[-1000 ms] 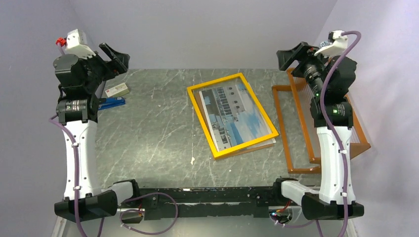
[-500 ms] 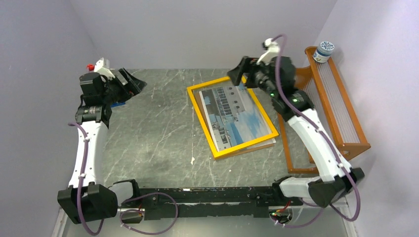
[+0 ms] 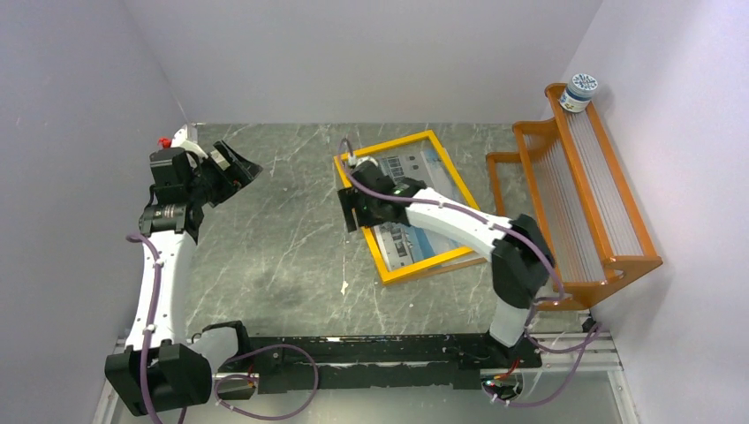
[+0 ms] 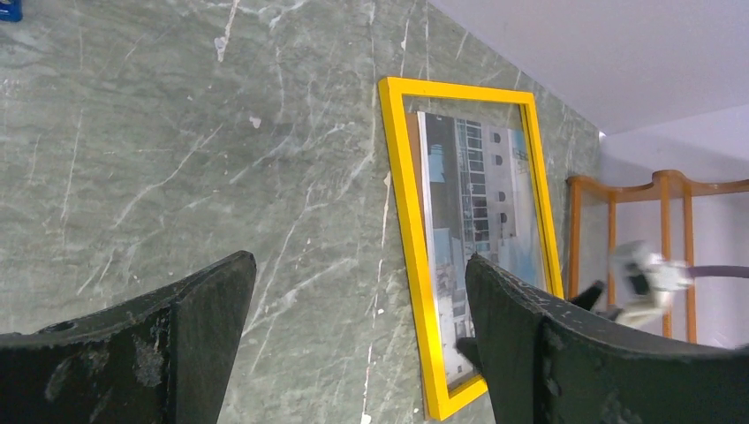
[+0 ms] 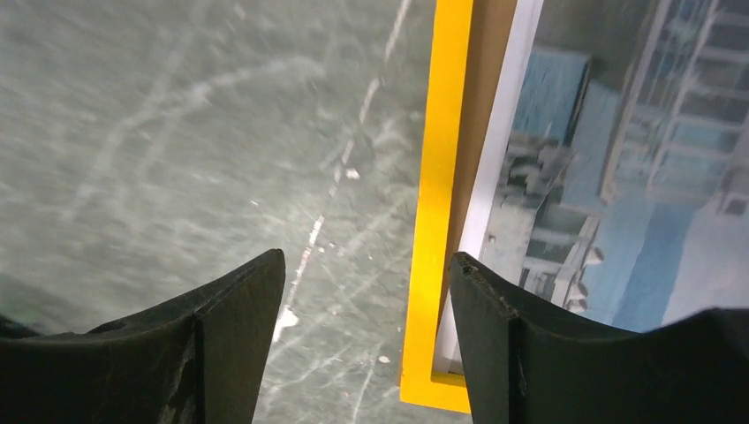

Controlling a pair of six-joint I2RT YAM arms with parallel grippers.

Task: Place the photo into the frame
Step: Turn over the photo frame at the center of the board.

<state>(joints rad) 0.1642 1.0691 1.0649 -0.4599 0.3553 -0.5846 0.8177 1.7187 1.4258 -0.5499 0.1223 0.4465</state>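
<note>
The frame [image 3: 389, 144], thin and yellow, lies flat on the green marble table at centre. The photo [image 3: 424, 177], a white building under blue sky, shows face up inside its border, skewed, its white edge poking out at the near end. My right gripper [image 3: 352, 210] is open and low over the frame's left side. In the right wrist view its jaws [image 5: 368, 256] straddle the yellow border [image 5: 442, 177], with the photo [image 5: 618, 177] beside it. My left gripper [image 3: 238, 164] is open and empty, in the air left of the frame; its jaws [image 4: 360, 261] look towards the frame [image 4: 402, 221].
An orange slatted rack [image 3: 583, 203] stands along the right wall with a small jar [image 3: 580, 91] on its far end. A brown panel edge [image 5: 484, 132] shows between border and photo. A white speck [image 3: 344, 287] lies near the front. A blue object [image 4: 9, 9] is behind the left arm.
My right arm has swung from the right wall across the frame, reaching down to its left border. My left arm has come down, almost straight. The frame and photo have not moved.
</note>
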